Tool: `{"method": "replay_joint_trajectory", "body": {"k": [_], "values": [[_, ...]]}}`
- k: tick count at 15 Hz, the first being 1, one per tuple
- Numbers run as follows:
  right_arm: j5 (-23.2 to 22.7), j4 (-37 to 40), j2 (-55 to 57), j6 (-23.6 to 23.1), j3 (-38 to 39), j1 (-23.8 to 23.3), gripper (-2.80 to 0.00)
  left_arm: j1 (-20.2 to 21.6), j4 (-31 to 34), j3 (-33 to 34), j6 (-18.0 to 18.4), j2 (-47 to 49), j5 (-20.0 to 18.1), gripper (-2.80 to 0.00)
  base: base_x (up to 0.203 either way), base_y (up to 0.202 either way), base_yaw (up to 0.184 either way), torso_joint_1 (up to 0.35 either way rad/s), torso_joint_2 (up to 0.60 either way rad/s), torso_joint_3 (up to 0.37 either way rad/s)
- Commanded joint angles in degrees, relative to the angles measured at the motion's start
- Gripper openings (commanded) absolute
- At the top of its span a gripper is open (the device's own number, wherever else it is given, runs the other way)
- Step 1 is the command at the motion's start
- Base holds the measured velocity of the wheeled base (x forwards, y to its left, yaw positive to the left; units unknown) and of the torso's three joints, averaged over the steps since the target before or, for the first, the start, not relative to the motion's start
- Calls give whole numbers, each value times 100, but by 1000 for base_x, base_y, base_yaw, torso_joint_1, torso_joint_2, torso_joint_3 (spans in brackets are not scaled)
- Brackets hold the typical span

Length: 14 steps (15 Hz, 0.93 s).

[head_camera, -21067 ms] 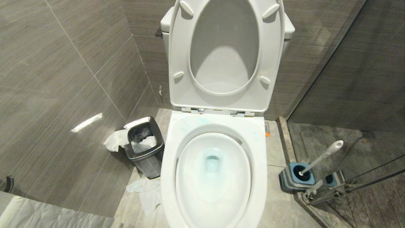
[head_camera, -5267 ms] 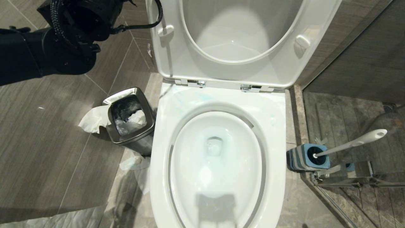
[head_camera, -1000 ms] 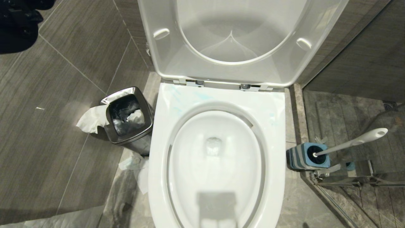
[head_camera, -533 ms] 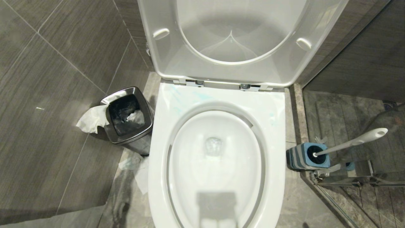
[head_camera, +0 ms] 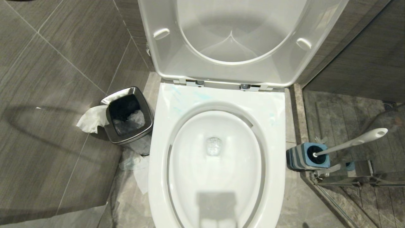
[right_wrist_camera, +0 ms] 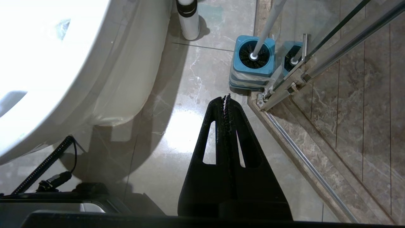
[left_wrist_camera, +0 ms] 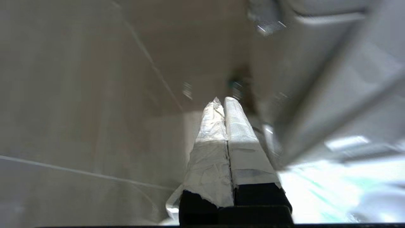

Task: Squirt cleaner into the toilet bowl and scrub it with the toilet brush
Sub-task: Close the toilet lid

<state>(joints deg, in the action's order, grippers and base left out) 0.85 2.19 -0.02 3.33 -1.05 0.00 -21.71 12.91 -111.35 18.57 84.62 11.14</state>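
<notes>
While the left gripper (left_wrist_camera: 221, 103) hangs pressed together beside the bowl (left_wrist_camera: 332, 190), the right gripper (right_wrist_camera: 227, 98), also pressed together, points down at the floor (right_wrist_camera: 177, 126), the brush (right_wrist_camera: 264, 28) just beyond its tips in its holder (right_wrist_camera: 251, 71).

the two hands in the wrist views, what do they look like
The left hand has two long tapering fingers wrapped in crinkled white covering, black at the base. The right hand is bare matte black plastic: two triangular fingers with long slot cut-outs and toothed inner edges. A ribbed black cable runs along the floor near it.
</notes>
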Motion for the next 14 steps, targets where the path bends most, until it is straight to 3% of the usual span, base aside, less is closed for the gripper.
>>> {"method": "replay_joint_trajectory", "body": {"k": [1, 3, 5, 7, 9, 12, 14], "values": [[3, 0, 2, 1, -1, 0, -280, 16, 628, 8, -686, -179, -567, -280, 0, 0, 0, 0, 0, 0], [3, 0, 2, 1, -1, 0, -280, 239, 914, 8, -1133, -208, -1582, -280, 0, 0, 0, 0, 0, 0], [3, 0, 2, 1, -1, 0, -280, 718, 982, 30, -1341, -182, -2848, -280, 0, 0, 0, 0, 0, 0], [3, 0, 2, 1, -1, 0, -280, 1032, 926, 56, -1493, 6, -3690, -280, 0, 0, 0, 0, 0, 0], [3, 0, 2, 1, -1, 0, -280, 1151, 154, 103, -1512, 298, -3909, -280, 0, 0, 0, 0, 0, 0], [3, 0, 2, 1, -1, 0, -280, 1216, -1757, 160, -1512, 999, -3976, -280, 0, 0, 0, 0, 0, 0], [3, 0, 2, 1, -1, 0, -280, 1214, -2233, 174, -1583, 1245, -4311, -280, 0, 0, 0, 0, 0, 0]]}}
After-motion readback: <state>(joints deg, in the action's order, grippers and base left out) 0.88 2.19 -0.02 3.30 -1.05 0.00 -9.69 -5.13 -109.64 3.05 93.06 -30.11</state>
